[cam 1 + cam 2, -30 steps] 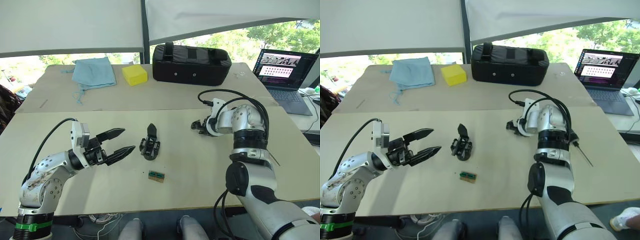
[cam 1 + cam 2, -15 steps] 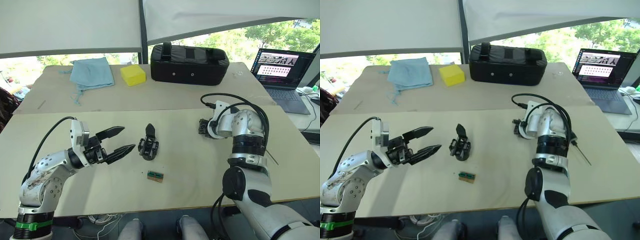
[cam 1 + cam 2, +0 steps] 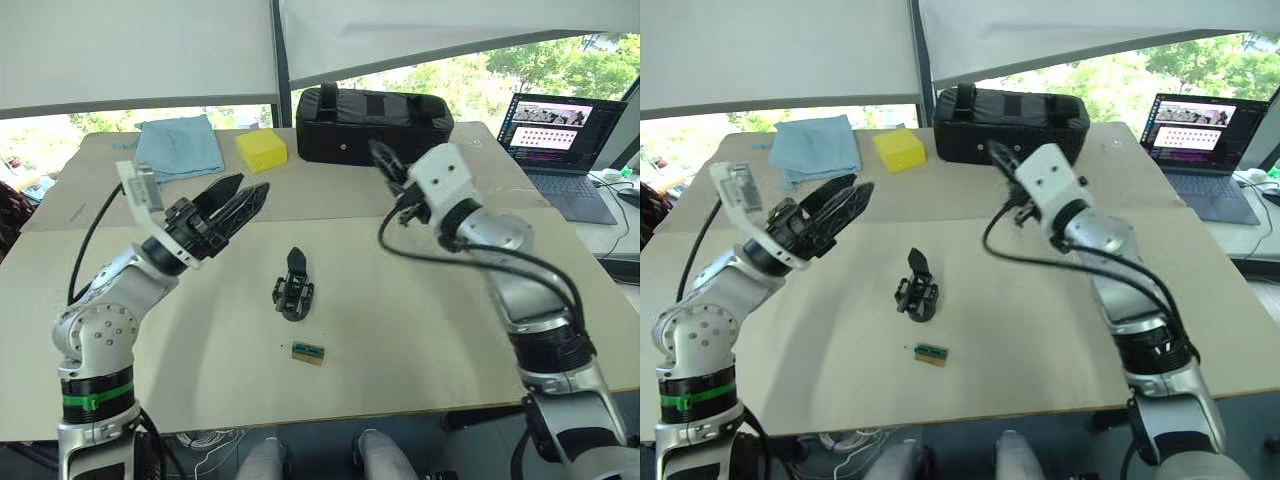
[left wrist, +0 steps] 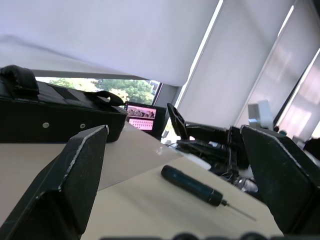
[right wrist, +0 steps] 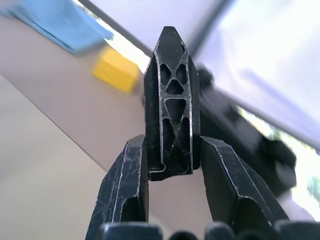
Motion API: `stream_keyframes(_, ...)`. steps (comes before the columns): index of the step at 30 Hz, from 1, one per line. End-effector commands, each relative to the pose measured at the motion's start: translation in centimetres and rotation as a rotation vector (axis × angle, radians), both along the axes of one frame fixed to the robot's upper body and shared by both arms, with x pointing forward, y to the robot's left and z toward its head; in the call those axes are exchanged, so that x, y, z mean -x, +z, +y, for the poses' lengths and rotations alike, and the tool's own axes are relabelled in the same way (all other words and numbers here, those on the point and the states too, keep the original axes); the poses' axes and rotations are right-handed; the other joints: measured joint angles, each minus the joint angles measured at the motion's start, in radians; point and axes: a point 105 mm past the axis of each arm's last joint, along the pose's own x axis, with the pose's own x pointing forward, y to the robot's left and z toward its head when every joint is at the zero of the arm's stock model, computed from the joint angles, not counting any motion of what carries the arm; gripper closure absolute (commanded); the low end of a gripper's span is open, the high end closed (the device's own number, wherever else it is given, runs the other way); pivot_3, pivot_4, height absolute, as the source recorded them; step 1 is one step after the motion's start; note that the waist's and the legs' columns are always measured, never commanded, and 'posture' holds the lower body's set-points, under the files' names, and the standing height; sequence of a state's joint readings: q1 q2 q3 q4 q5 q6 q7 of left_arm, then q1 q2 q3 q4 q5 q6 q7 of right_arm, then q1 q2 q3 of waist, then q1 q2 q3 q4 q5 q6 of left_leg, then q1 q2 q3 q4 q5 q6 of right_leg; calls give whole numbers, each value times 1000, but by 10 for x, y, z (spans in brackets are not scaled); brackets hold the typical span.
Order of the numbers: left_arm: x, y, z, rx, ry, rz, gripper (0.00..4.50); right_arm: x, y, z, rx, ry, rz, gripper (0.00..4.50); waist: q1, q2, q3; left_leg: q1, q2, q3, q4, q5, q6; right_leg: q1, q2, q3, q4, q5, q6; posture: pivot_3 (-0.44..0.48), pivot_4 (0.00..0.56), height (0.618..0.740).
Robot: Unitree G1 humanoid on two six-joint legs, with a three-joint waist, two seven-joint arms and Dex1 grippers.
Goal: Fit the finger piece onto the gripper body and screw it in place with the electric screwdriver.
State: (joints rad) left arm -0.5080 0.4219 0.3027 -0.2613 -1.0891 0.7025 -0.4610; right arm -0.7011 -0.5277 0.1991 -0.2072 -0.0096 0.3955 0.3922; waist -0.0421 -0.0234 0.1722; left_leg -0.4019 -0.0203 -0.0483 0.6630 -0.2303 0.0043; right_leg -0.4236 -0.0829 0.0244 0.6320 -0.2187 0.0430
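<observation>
The gripper body [image 3: 292, 288] lies on the tan table [image 3: 420, 330] near its middle, its one pointed finger aimed away from me. In the right wrist view the finger piece [image 5: 170, 105], a black tapered lattice part, stands upright with my right gripper [image 5: 172, 146] shut on its lower end. That gripper [image 3: 388, 165] hangs high in front of the black bag. My left gripper [image 3: 248, 190] is raised above the table's left half, open and holding nothing. The electric screwdriver [image 4: 194, 186] lies flat on the table in the left wrist view.
A black zipped bag [image 3: 370, 112], a yellow block [image 3: 262, 148] and a blue cloth [image 3: 180, 146] sit along the far table. A small green-and-brown block [image 3: 310, 352] lies near the gripper body. An open laptop [image 3: 555, 128] stands at the far right.
Both arms have lifted off the table. The right gripper swung up and back toward the bag with the finger piece in it. The left gripper rose and moved away from me, still open.
</observation>
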Motion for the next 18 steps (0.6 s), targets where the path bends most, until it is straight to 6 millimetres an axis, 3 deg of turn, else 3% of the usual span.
stream_keyframes(1,-4,17,-18,54,-21,-10,0,27,21,32,21,122,-154,3401,6,0,0,0,0,0,0,0,0,0,0,0,0,1,0,0,150,740)
stream_keyframes(6,-9,17,-36,111,-36,20,0,42,21,55,27,213,-192,3401,22,0,0,0,-2,0,0,1,-1,0,-2,1,-1,1,1,0,150,740)
stream_keyframes(13,-8,22,-46,190,-72,16,0,45,18,60,49,235,-201,3401,26,0,0,0,-3,0,0,1,-2,0,-1,0,0,1,1,0,150,740)
stream_keyframes(16,-6,24,-47,205,-69,-7,863,46,15,61,61,235,-195,3401,27,0,0,0,-3,0,0,1,-2,0,-1,1,0,1,1,0,150,740)
stream_keyframes(18,-7,24,-46,222,-49,-6,1832,45,13,62,65,228,-186,3401,27,0,0,0,-3,0,0,1,-2,0,-1,1,0,1,1,0,150,740)
